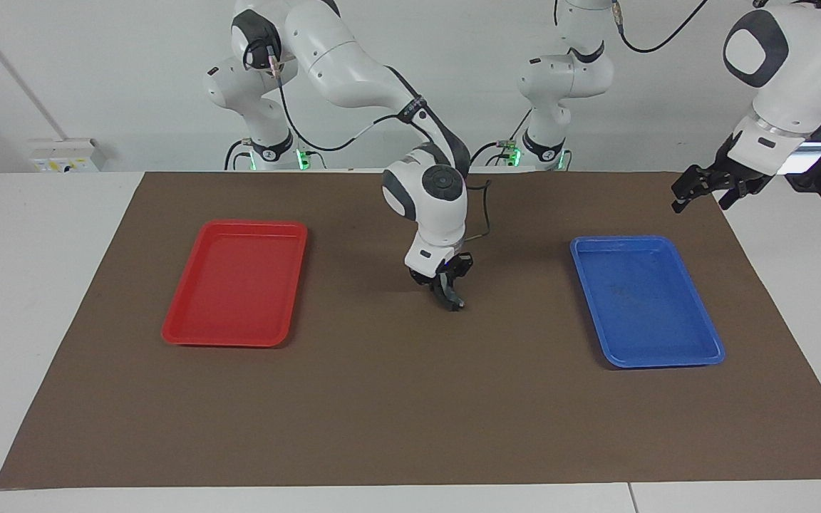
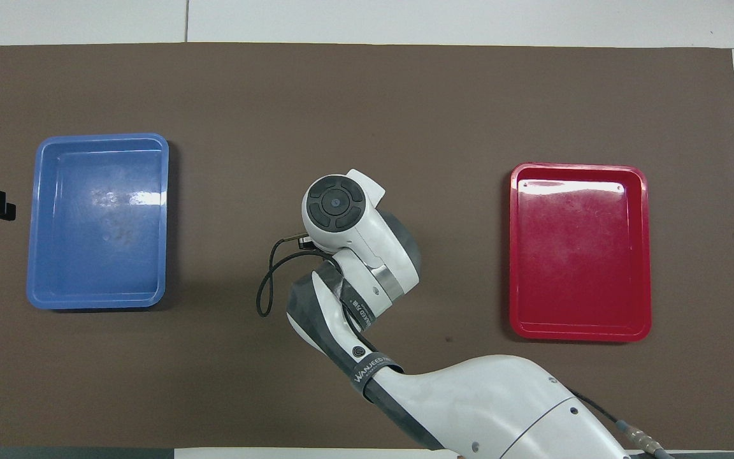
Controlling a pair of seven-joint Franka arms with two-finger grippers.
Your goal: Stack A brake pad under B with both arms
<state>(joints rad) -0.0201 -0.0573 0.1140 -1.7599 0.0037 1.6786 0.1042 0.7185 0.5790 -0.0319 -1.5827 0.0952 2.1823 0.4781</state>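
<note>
My right gripper [image 1: 446, 283] is at mid-frame in the facing view, over bare brown mat [image 1: 396, 399] between the red tray [image 1: 238, 283] and the blue tray [image 1: 644, 301]. Fingers clamped on a dark brake pad [image 1: 451, 298] that hangs edge-on below them, pointing down. Can't tell which pad, A or B, or whether its lower tip touches the mat. In the overhead view my own wrist hides the grip. My left gripper [image 1: 711, 188] waits high in the top corner by the blue tray, fingers spread, holding nothing.
</note>
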